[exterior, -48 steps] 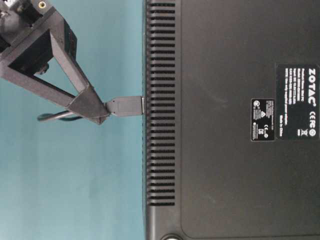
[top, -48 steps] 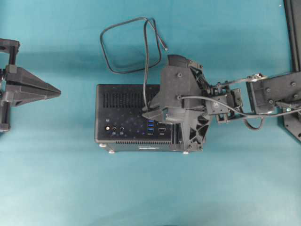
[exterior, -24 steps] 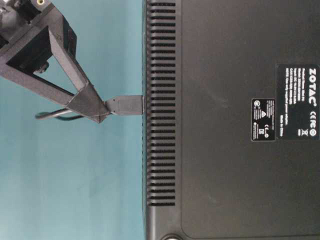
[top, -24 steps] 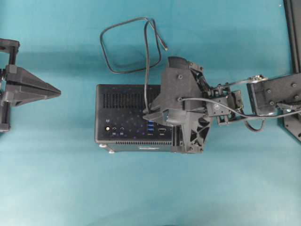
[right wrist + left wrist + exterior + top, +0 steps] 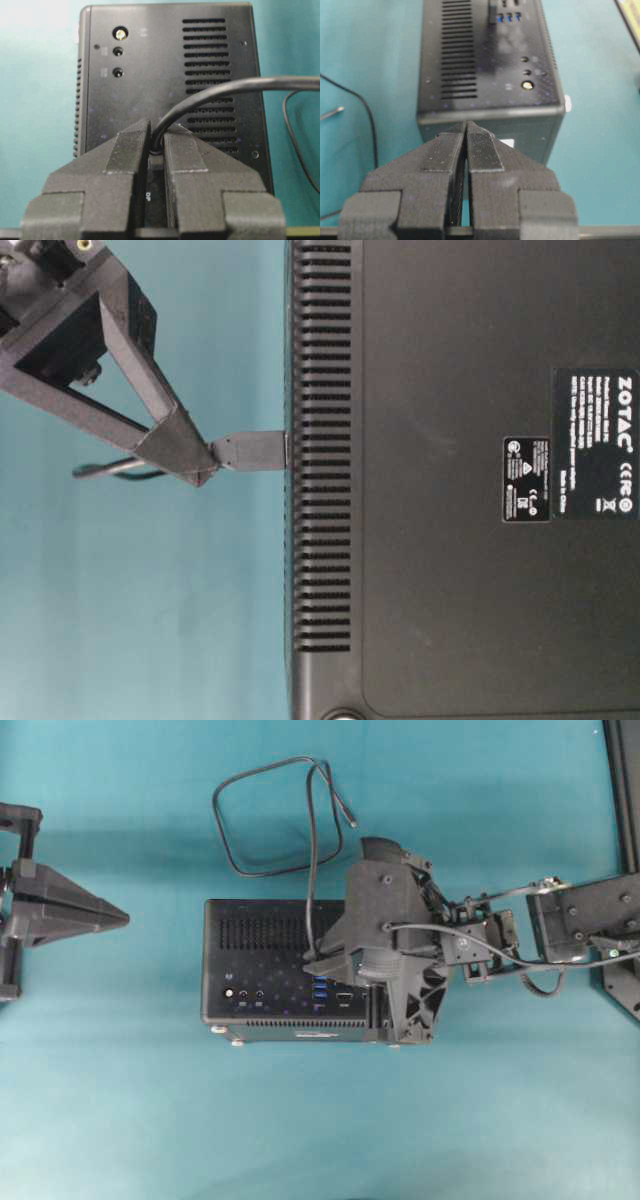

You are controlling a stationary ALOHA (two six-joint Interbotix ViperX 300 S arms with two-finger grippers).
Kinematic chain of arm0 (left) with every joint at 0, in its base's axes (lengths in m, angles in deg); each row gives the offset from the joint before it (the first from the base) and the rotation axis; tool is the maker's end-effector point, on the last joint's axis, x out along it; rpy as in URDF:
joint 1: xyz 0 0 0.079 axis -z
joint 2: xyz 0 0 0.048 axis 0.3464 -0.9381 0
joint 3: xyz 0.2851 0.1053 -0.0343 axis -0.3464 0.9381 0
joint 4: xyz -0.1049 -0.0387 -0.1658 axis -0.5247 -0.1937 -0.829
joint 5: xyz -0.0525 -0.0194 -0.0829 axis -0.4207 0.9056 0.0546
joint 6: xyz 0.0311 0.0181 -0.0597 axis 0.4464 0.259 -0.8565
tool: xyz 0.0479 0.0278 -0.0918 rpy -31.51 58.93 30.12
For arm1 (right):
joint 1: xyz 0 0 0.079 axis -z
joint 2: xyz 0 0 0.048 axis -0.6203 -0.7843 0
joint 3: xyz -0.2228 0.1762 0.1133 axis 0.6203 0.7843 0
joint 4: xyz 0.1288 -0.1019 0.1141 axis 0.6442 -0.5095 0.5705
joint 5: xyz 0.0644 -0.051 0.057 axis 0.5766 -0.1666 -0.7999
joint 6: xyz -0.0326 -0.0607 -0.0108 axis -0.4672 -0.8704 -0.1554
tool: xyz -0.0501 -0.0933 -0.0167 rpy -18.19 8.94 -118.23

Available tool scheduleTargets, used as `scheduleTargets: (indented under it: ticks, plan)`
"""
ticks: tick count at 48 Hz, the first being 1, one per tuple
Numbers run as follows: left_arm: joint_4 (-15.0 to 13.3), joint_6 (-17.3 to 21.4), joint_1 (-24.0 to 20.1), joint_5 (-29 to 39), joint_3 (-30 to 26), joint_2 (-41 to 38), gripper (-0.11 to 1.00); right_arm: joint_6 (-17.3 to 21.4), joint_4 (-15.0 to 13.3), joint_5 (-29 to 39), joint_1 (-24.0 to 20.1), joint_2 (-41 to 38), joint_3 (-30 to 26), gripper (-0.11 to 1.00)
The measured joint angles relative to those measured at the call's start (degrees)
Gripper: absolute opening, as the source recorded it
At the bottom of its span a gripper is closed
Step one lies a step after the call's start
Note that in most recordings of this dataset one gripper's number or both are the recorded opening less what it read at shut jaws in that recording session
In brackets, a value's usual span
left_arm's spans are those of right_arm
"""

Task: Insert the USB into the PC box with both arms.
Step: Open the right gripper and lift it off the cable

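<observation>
Covering the whole scene is a teal table [image 5: 120, 1100], and near its middle lies the PC box [image 5: 270, 970], a black case turned so that its port face looks up at the overhead camera, with a vent grille, a short column of blue ports and small silver feet along its near edge. The table-level view shows its labelled underside [image 5: 580, 445] standing as a wall beside the slotted vents.

The right arm [image 5: 560, 925] reaches in from the right and hangs over the right part of the case. Its right gripper [image 5: 156, 145] points down at the port face; the wrist view shows the two fingers [image 5: 131, 150] set close on either side of the cable end, with the black cable [image 5: 265, 815] rising out of the narrow gap between them. Whether the pads press it or stand just off it cannot be told. In the table-level view the fingertips sit at the rear end of the USB [image 5: 250, 451], whose front end meets the face of the case.

The left gripper [image 5: 115, 918] rests well apart at the left edge, its fingers clenched together on nothing, tips aimed at the case.

The cable loops on the table behind the case, its thin loose end [image 5: 350, 820] lying beside the loop.
</observation>
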Motion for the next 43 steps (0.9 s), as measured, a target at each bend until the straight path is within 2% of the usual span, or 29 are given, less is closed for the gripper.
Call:
scheduleTargets:
  ticks: [7,19,43]
  plan:
    - [0.00,-0.26,0.53,0.00,0.00,0.09,0.00,0.00,0.09,0.09,0.00,0.18,0.18,0.30]
    - [0.00,-0.97,2.02,0.00,-2.20,0.70,0.00,0.00,0.35,0.79,-0.09,0.00,0.53,0.59]
    - [0.00,-1.14,3.78,0.00,-4.83,0.53,0.00,0.00,0.26,1.58,-0.18,2.55,0.53,0.61]
